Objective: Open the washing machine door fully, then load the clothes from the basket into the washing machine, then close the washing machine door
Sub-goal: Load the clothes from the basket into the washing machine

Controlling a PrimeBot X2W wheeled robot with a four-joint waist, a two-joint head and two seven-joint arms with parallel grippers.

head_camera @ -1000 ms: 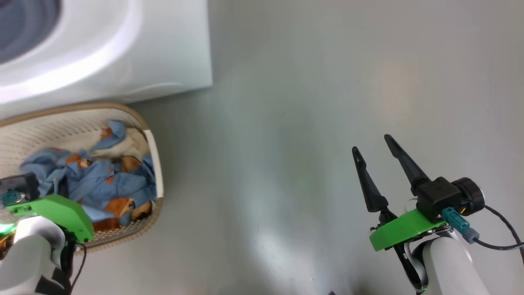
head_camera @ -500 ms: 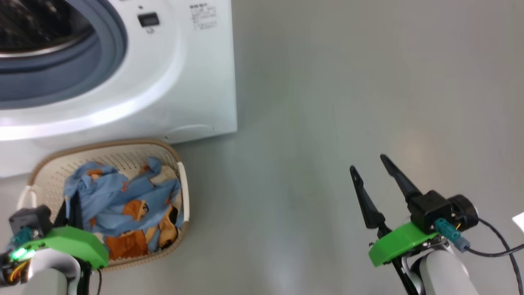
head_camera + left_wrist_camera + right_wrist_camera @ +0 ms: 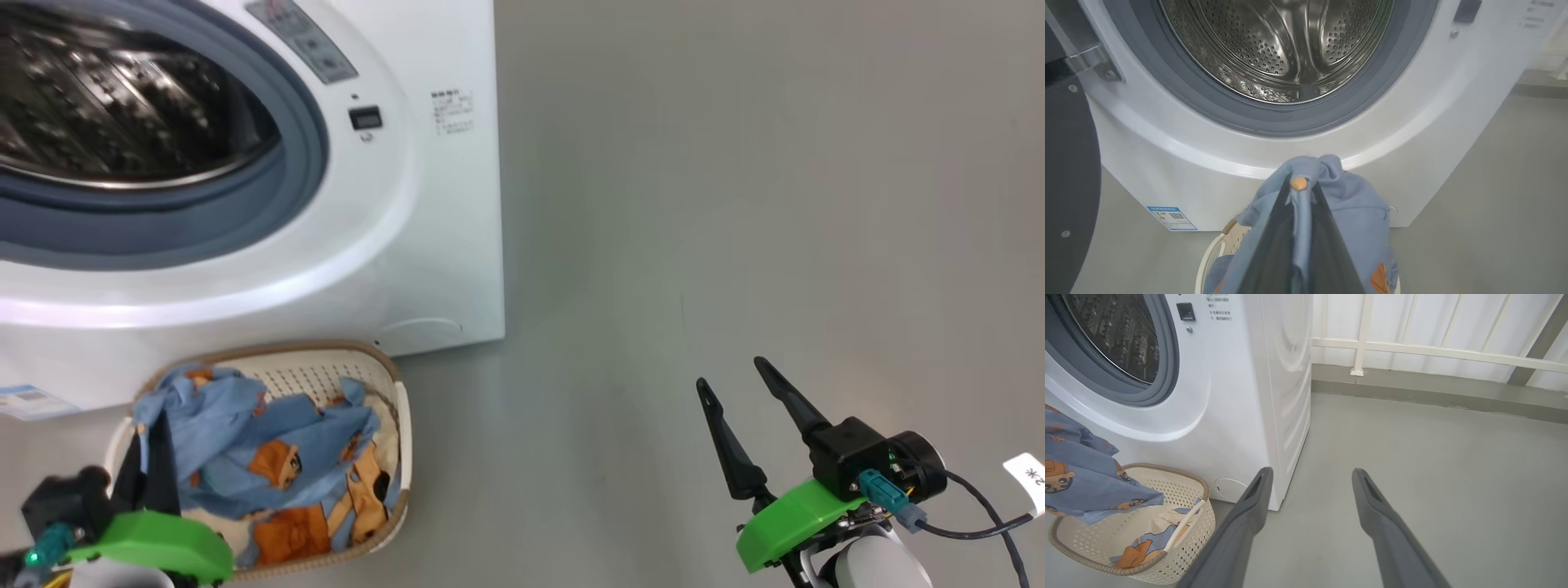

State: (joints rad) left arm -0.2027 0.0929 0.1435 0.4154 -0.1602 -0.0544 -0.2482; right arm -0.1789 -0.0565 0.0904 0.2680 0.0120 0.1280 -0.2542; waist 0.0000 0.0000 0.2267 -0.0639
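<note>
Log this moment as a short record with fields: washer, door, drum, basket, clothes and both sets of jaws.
washer: front opening uncovered
door: swung open, dark rim at the left of the left wrist view
drum: no clothes seen inside
basket: on the floor in front of the washer
clothes: blue and orange pile in the basket
left jaws: shut on a blue garment, held above the basket
right jaws: open, nothing between them, over bare floor
</note>
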